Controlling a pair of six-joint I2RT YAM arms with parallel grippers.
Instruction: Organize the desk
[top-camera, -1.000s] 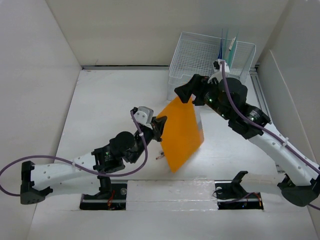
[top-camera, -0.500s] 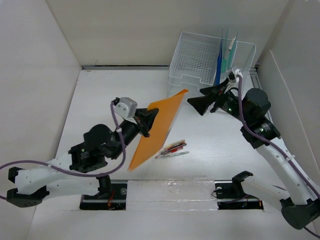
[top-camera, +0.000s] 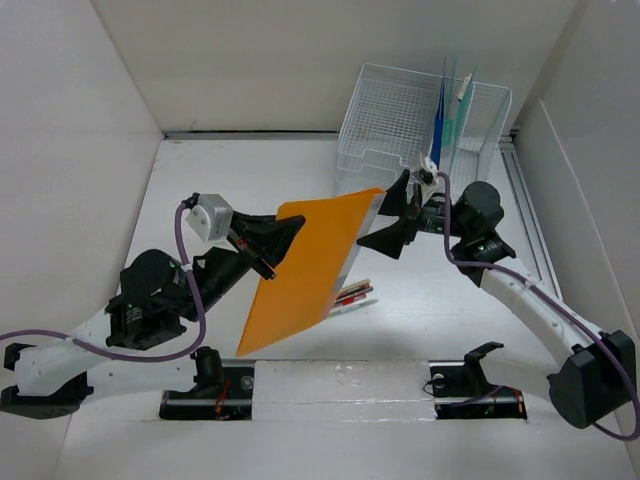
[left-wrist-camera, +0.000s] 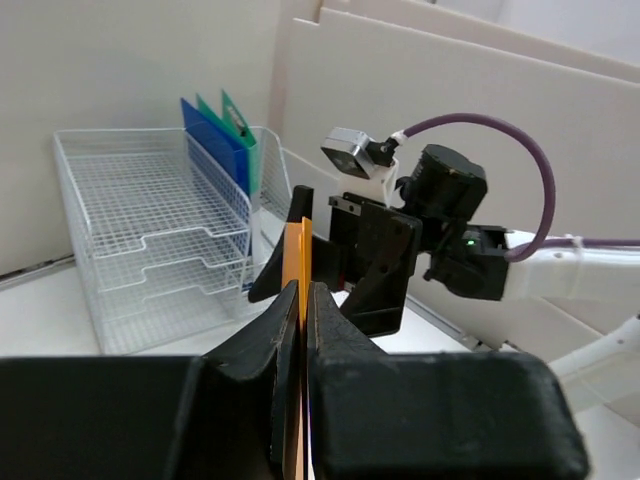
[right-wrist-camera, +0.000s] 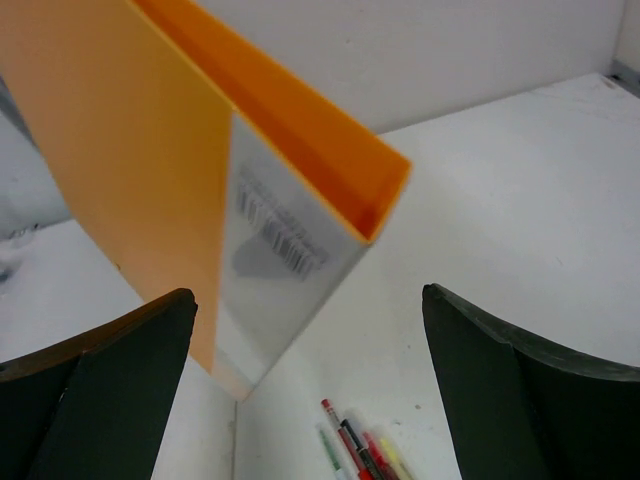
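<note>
An orange folder hangs tilted above the white desk, and my left gripper is shut on its left edge. In the left wrist view the folder's thin edge is pinched between the jaws of the left gripper. My right gripper stands open just right of the folder's upper right corner. In the right wrist view the right gripper is wide open, with the folder ahead of it and nothing between the fingers. Several pens lie on the desk under the folder.
A white wire-mesh file organizer stands at the back right, with blue and green folders upright in its right end. White panel walls border the desk on the left, back and right. The pens lie below the right gripper.
The right gripper opened fully and came off the folder. My left arm drew back to the left with the folder, uncovering the pens. The right gripper has moved back near the folder's corner.
</note>
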